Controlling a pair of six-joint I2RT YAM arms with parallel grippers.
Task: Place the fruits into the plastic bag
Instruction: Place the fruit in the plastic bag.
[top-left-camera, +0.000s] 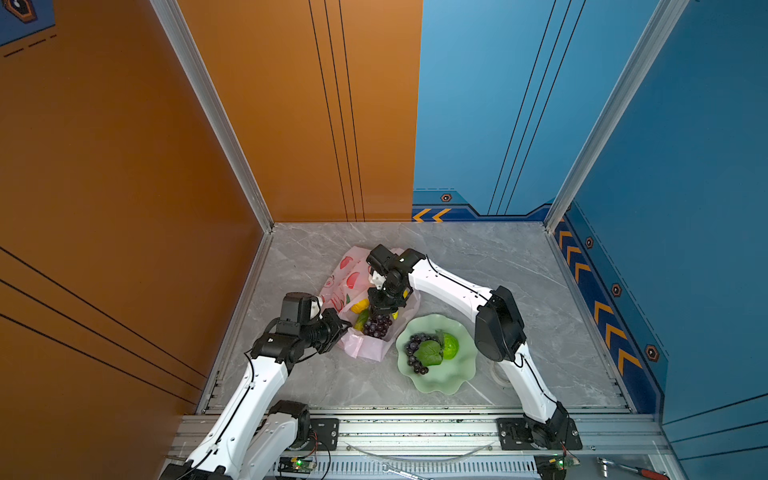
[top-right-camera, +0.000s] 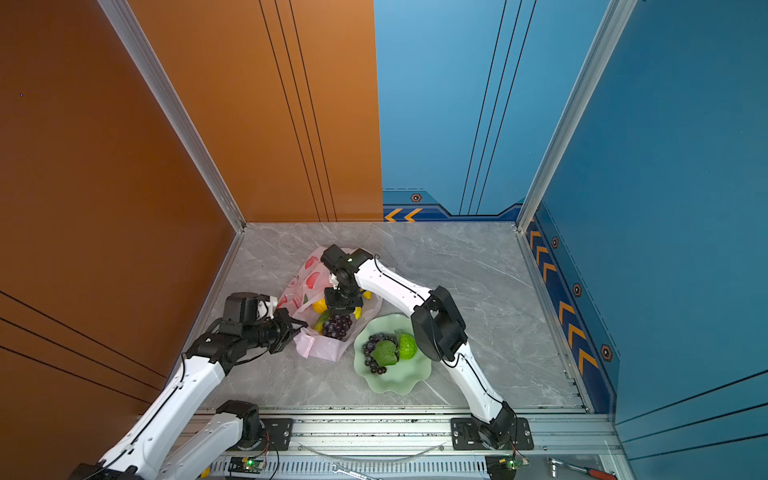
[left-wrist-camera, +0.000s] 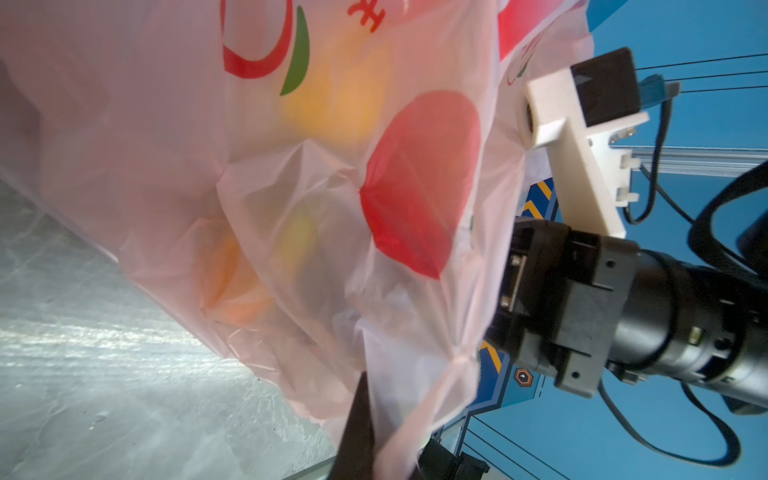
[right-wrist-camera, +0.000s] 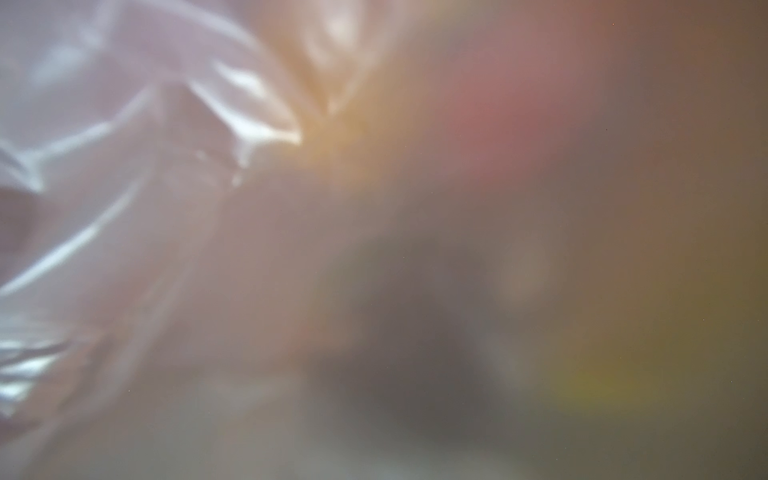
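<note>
The pale-pink plastic bag (top-left-camera: 349, 282) (top-right-camera: 309, 280) lies open on the marble table. My left gripper (top-left-camera: 343, 328) (top-right-camera: 301, 324) is shut on the bag's near edge, and thin pink film runs between its dark fingers (left-wrist-camera: 357, 424). My right gripper (top-left-camera: 379, 313) (top-right-camera: 341, 311) points down into the bag's mouth, right above a bunch of purple grapes (top-left-camera: 377, 326) (top-right-camera: 336, 327). Its fingertips are hidden. A yellow lemon (top-left-camera: 359, 306) and a green-orange fruit (top-left-camera: 360, 319) lie in the bag. The right wrist view shows only blurred plastic (right-wrist-camera: 124, 166).
A pale green wavy plate (top-left-camera: 440, 384) (top-right-camera: 395, 384) right of the bag holds a second grape bunch with a leaf (top-left-camera: 415, 353) and a green ball (top-left-camera: 452, 347). A clear tape roll (top-left-camera: 498, 376) peeks out behind the right arm. Tools (top-left-camera: 636, 469) lie on the front rail.
</note>
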